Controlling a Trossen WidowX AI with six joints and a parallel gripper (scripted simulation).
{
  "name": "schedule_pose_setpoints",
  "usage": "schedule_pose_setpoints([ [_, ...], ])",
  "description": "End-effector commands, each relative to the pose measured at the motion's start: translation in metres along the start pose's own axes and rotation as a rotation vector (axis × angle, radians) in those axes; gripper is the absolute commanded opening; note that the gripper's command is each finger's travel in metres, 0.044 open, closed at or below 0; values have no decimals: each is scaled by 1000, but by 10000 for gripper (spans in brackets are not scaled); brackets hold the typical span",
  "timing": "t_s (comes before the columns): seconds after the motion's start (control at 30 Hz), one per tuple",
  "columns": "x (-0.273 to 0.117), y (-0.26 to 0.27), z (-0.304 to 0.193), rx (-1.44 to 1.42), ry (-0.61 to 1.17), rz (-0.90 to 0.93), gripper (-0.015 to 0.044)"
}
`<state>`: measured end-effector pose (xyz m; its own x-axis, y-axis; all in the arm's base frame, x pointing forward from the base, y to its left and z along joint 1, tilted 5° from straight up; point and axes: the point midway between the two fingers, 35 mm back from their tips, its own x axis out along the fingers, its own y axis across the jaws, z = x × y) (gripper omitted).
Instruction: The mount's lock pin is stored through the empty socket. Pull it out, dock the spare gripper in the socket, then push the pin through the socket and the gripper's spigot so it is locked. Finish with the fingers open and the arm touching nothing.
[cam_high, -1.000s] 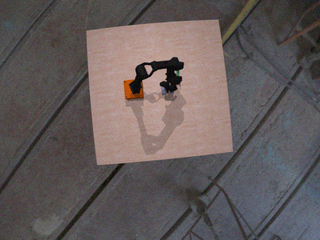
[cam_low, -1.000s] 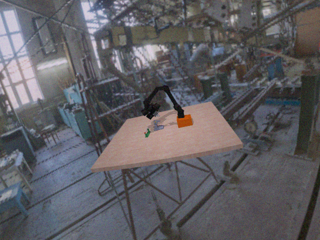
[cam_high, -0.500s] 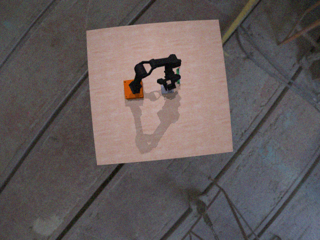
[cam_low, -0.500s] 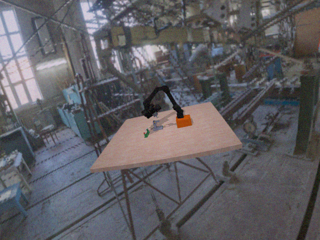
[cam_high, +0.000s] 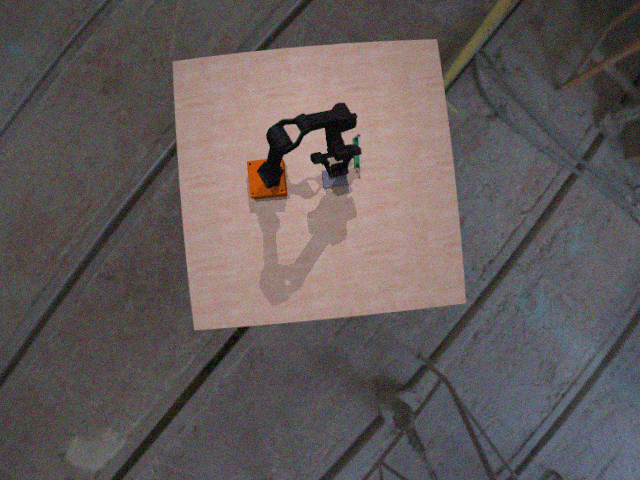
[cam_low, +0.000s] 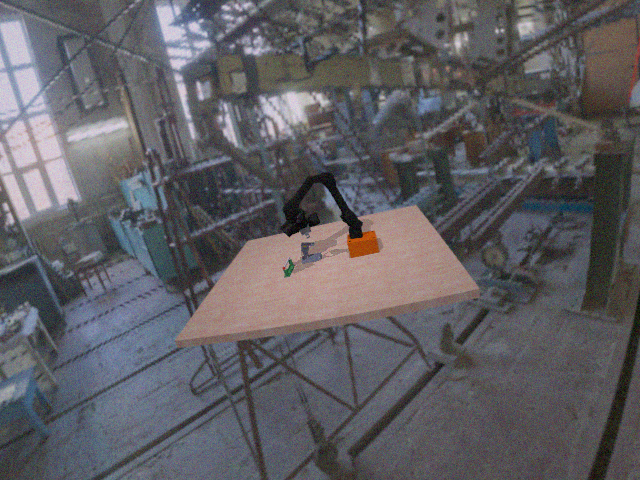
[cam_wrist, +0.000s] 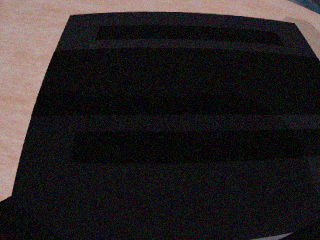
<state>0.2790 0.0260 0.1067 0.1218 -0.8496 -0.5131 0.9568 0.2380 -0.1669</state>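
The mount is a blue-grey base plate (cam_high: 329, 181) (cam_low: 313, 258) with a small upright post (cam_low: 306, 249). Its socket is too small to make out. My black gripper (cam_high: 338, 169) (cam_low: 297, 227) is above the mount, apart from it, and is shut on a pale grey part (cam_low: 306, 233), apparently the spare gripper, which hangs below the fingers. A green holder (cam_high: 356, 157) (cam_low: 288, 268) stands beside the mount, with a small red piece (cam_high: 358, 135), apparently the lock pin's head, at its end. The pin's shaft is not clear. Gripper housing fills most of the wrist view and hides the fingertips.
The orange base block (cam_high: 253, 180) (cam_low: 363, 245) carries the arm at one side of the mount. The wooden table top (cam_high: 403, 248) (cam_low: 330, 294) has open edges all round. The arm's shadow falls across the mount and the table.
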Motion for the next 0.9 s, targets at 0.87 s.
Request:
schedule_pose_setpoints([
  [0.87,-9,-1,-11,373,-59,82,0],
])
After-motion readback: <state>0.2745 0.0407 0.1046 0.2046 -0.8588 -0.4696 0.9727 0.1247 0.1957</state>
